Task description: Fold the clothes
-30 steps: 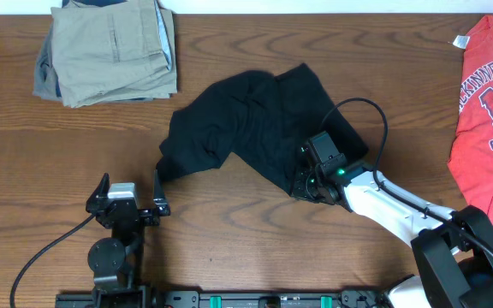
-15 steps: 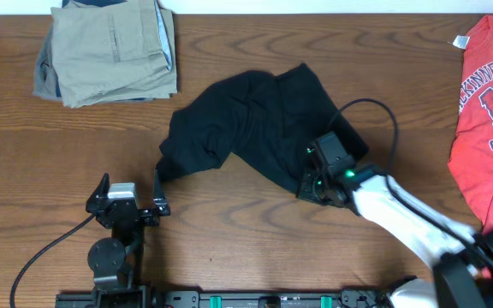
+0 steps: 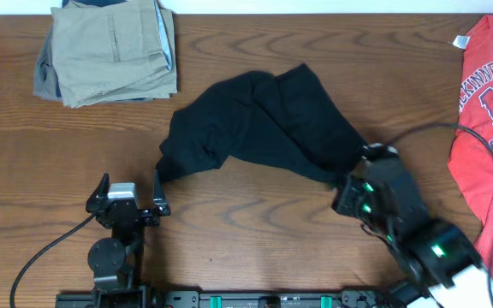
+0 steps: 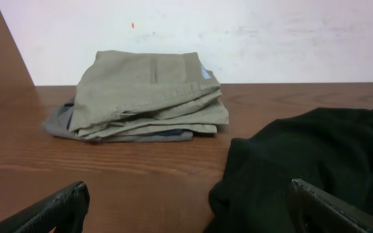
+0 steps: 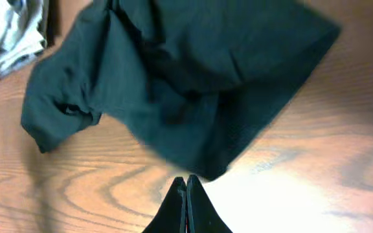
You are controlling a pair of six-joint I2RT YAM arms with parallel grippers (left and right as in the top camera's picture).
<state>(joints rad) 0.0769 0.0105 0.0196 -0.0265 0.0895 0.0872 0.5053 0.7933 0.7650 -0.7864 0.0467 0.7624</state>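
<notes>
Trousers: folded khaki trousers [image 3: 105, 51] lie stacked in the upper left of the overhead frame.
Left gripper: the left gripper [image 3: 130, 190] sits at lower left over the bare table [image 3: 246, 231], jaws spread wide and empty, just beside the shirt's left end.
Clothes: the black T-shirt [image 3: 255, 128] lies crumpled at centre, stretching down to the right.
Right gripper: the right gripper [image 5: 186, 188] is right of centre, fingers pressed together at the shirt's lower corner. They nip the cloth and lift it.
Red T-shirt: the red T-shirt [image 3: 486, 120] lies at the right edge.
</notes>
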